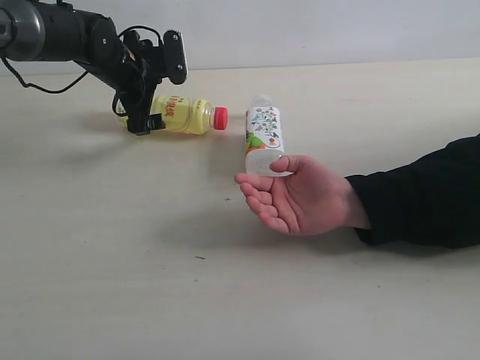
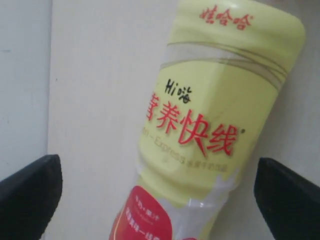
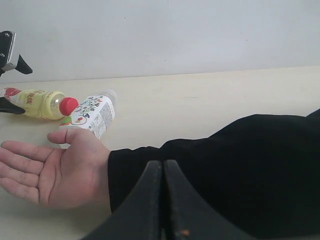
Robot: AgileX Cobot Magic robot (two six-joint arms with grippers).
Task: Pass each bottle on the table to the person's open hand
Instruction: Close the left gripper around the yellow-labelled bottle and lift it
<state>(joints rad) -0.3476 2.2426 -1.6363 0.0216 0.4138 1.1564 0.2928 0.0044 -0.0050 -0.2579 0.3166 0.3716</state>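
Surface: a wide, flat, pale beige tabletop (image 1: 112,262) with faint grain and a few dark specks is seen. It is backed on the far side by a plain grey-white wall (image 1: 337,30).

Item 1: a small yellow plastic bottle (image 1: 187,114) is laid on its side at the far left of the table, with its ribbed red screw cap (image 1: 220,118) pointed right. A glossy yellow label printed with red characters is wrapped around the cylindrical body.

Item 2: a small clear plastic bottle with a white cartoon-print label (image 1: 264,139) is laid on its side near the middle, just right of the red cap. What is inside cannot be told.

Item 3: a bare, light-skinned open hand (image 1: 300,199) is held palm up at the near end of item 2, the wrist in a matt black sleeve (image 1: 427,195) entering from the right. Whether the thumb touches the bottle cannot be told.

Left black claw (image 2: 159,195): it is spread wide and set astride the yellow bottle, with one finger on each side and clear of it.

Right black claw (image 3: 163,200): its fingers are pressed together on nothing, above the sleeve.
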